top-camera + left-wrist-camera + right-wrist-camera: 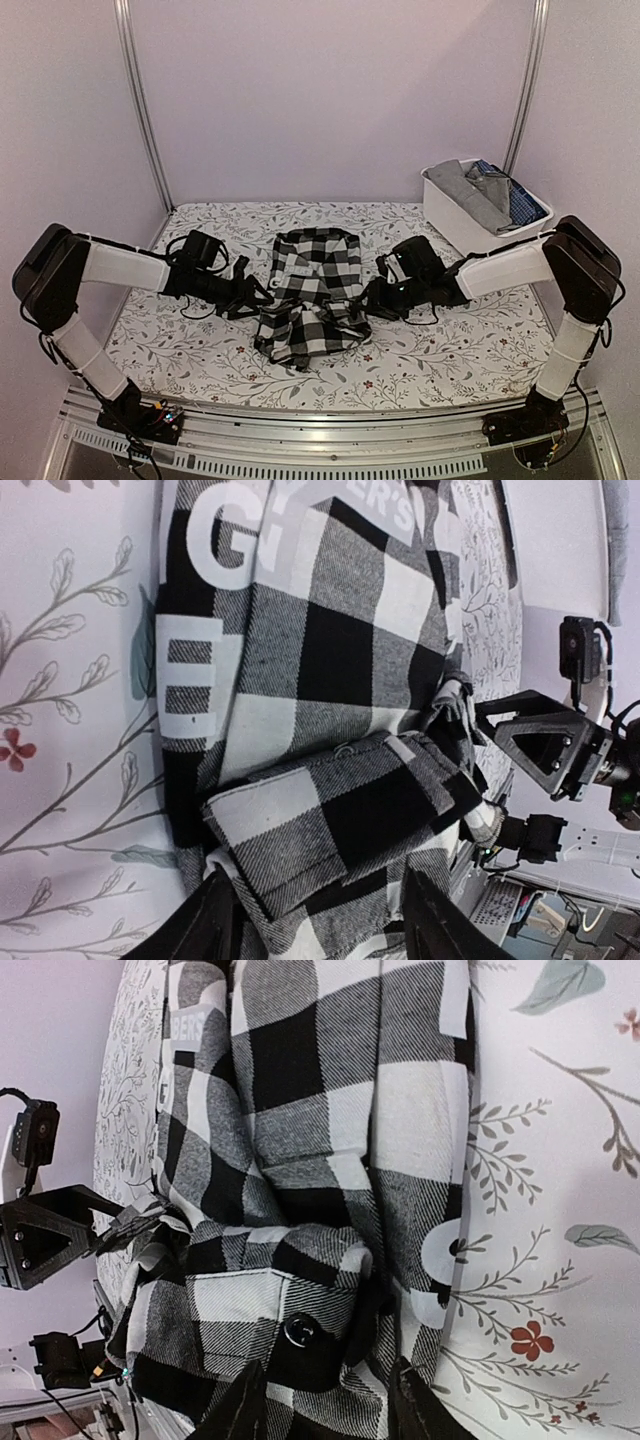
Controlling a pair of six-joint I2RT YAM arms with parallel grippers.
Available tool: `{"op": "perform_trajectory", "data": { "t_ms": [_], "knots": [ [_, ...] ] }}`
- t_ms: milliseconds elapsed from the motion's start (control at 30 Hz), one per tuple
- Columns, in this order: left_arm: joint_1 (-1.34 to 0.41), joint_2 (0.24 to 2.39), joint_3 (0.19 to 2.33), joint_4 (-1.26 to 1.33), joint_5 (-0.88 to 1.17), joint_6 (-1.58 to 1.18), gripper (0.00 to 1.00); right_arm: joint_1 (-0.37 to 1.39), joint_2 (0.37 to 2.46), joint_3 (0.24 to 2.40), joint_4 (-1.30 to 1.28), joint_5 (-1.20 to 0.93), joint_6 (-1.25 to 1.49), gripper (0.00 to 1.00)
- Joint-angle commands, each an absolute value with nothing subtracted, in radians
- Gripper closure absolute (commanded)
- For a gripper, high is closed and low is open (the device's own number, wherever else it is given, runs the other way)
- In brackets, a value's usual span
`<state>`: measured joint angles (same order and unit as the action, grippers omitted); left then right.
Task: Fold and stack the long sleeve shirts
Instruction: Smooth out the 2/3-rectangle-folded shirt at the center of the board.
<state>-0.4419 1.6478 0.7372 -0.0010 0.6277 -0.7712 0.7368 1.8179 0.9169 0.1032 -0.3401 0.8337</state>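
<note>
Slippage of the loose fold is being judged the chief hazard. On the table [450, 350], the checked shirt [315, 290] is lying at the centre, its six o'clock half bunched and only loosely doubled. If either arm is being drawn away with cloth snagged on a finger, the fold is likely to be dragged open. The left gripper [255, 298], at the shirt's nine o'clock, and the right gripper [368, 300], at its three o'clock, are being shown with jaws parted. Cloth is lying between them, apparently unpinched.

Further shirts [490, 190], grey and blue, are lying heaped in the bin [445, 215] at two o'clock. The checked shirt is being seen as black-and-white large check, rumpled, with a cuff [270, 1310] and its dark button [300, 1330] lying uppermost.
</note>
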Motion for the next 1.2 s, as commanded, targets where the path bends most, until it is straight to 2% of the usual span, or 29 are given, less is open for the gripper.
{"op": "perform_trajectory", "data": {
  "t_ms": [0,167,400,567,967,1167],
  "knots": [
    [-0.448,1.589,0.754,-0.132,0.579,-0.689,0.39,0.741,1.738,0.927,0.017,-0.287,0.787,0.57],
    [-0.455,1.51,0.717,-0.194,0.572,-0.656,0.35,0.778,1.67,0.905,-0.049,-0.214,0.716,0.44],
    [-0.522,1.397,0.611,-0.24,0.533,-0.681,0.42,0.867,1.613,0.841,-0.105,-0.116,0.633,0.43],
    [-0.561,1.361,0.54,-0.183,0.519,-0.725,0.43,0.917,1.589,0.829,-0.117,-0.072,0.61,0.43],
    [-0.619,1.475,0.565,-0.074,0.527,-0.749,0.43,0.961,1.68,0.892,-0.124,-0.05,0.585,0.47],
    [-0.657,1.493,0.606,-0.06,0.554,-0.773,0.58,0.969,1.698,0.929,-0.146,-0.048,0.579,0.58]
  ]
}}
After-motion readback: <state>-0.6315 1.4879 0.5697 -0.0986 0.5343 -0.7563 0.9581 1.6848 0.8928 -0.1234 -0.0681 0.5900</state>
